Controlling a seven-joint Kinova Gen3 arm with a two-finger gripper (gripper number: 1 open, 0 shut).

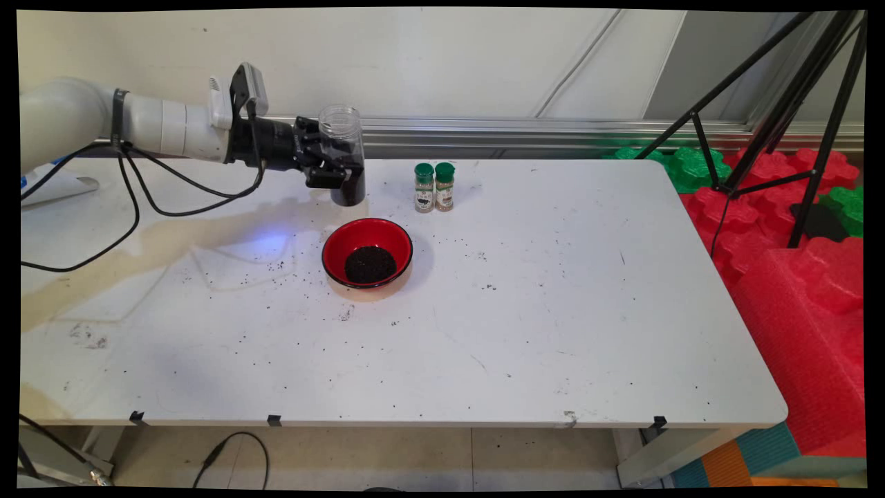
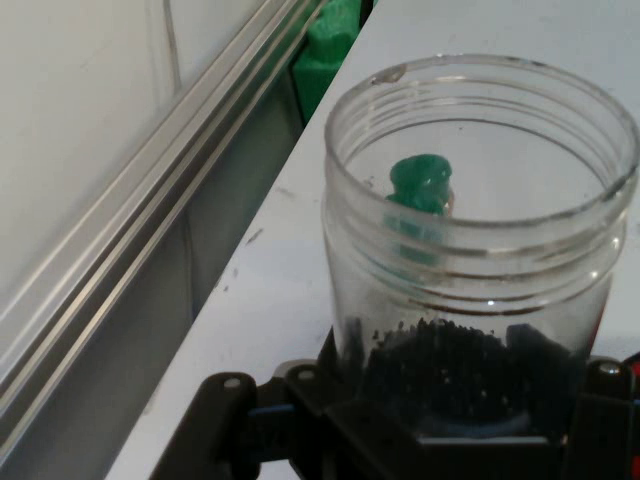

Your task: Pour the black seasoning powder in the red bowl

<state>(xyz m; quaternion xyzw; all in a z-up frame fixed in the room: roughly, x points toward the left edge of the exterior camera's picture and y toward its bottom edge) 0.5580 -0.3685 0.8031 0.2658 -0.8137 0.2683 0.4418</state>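
Observation:
My gripper is shut on a clear plastic jar, lidless and upright, held above the table behind a red bowl. Dark grains fill the jar's lower part; its open mouth shows at the upper right of the hand view, with the gripper clamped round its lower half. The bowl holds a heap of the same dark grains. Two small spice jars with green caps stand just right of the held jar; their green caps show blurred through the jar wall.
Dark grains lie scattered on the white table around the bowl. Black cables hang from the arm at left. A black tripod and red and green foam blocks stand off the right edge. A metal rail runs along the wall.

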